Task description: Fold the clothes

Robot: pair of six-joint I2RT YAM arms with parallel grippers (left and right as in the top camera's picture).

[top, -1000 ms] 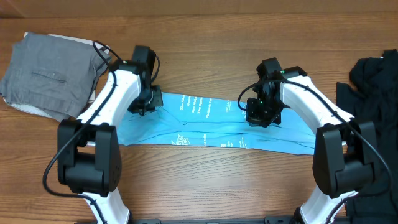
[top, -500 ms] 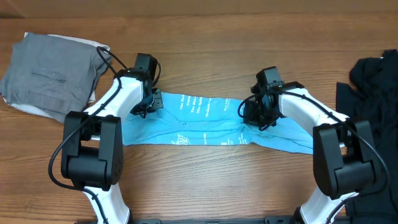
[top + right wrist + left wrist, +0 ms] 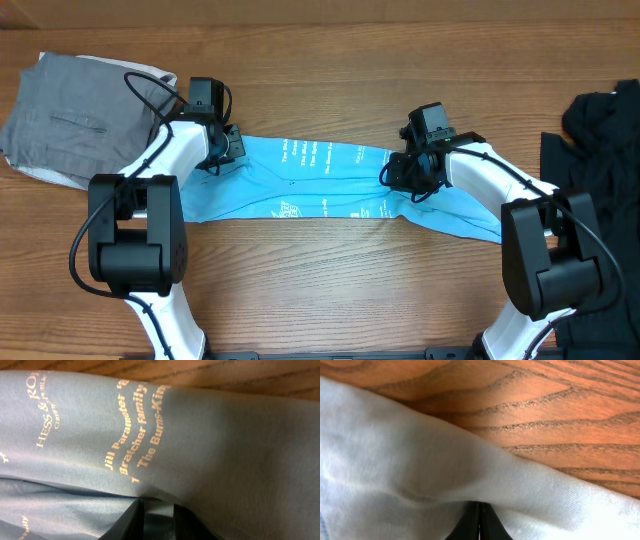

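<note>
The clothes, a light blue T-shirt point(image 3: 320, 185) with small white text facing up, lie folded into a long band across the middle of the wooden table point(image 3: 320, 60). My left gripper point(image 3: 222, 152) is at the band's far left corner. In the left wrist view its jaws point(image 3: 480, 510) are pressed together, pinching a fold of the pale fabric point(image 3: 395, 460). My right gripper point(image 3: 400, 178) rests on the band right of centre. In the right wrist view its fingers point(image 3: 157, 515) stand a little apart, with a ridge of the printed fabric point(image 3: 225, 445) lying between them.
A folded grey garment point(image 3: 80, 120) lies at the back left, close to my left arm. A heap of dark clothes point(image 3: 600, 130) sits at the right edge. Bare wood shows in front of and behind the blue band.
Both grippers have pulled the shirt's far edge away from the front, the left one also going left, so the band lies farther back. The right jaws have parted.
</note>
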